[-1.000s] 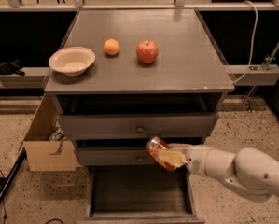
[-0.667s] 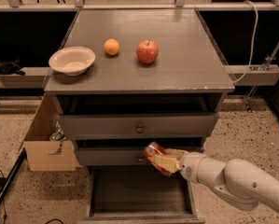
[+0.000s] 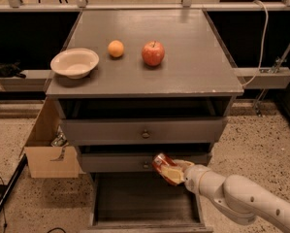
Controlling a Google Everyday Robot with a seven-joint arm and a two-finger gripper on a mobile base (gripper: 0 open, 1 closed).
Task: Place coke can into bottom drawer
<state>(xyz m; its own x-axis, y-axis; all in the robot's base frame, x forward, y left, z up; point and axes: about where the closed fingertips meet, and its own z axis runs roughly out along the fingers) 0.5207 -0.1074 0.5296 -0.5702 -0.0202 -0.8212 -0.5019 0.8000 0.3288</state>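
Observation:
The coke can [image 3: 163, 165] is a small red crumpled can, held tilted in my gripper [image 3: 172, 172] at the lower middle of the camera view. The gripper is shut on it, with a pale finger [image 3: 170, 173] across its side. The can hangs just in front of the second drawer front and above the back of the open bottom drawer [image 3: 143, 202], a grey box with a dark floor pulled out at the foot of the cabinet. My white arm [image 3: 241, 201] comes in from the lower right.
On the grey cabinet top [image 3: 198, 67] stand a cream bowl [image 3: 74, 62], an orange [image 3: 116, 48] and a red apple [image 3: 153, 53]. Two shut drawer fronts with round knobs [image 3: 145, 134] sit above the open drawer. A cardboard box [image 3: 47, 154] stands at the left.
The gripper with the can has moved a little left and down, toward the open bottom drawer. The arm has followed from the right.

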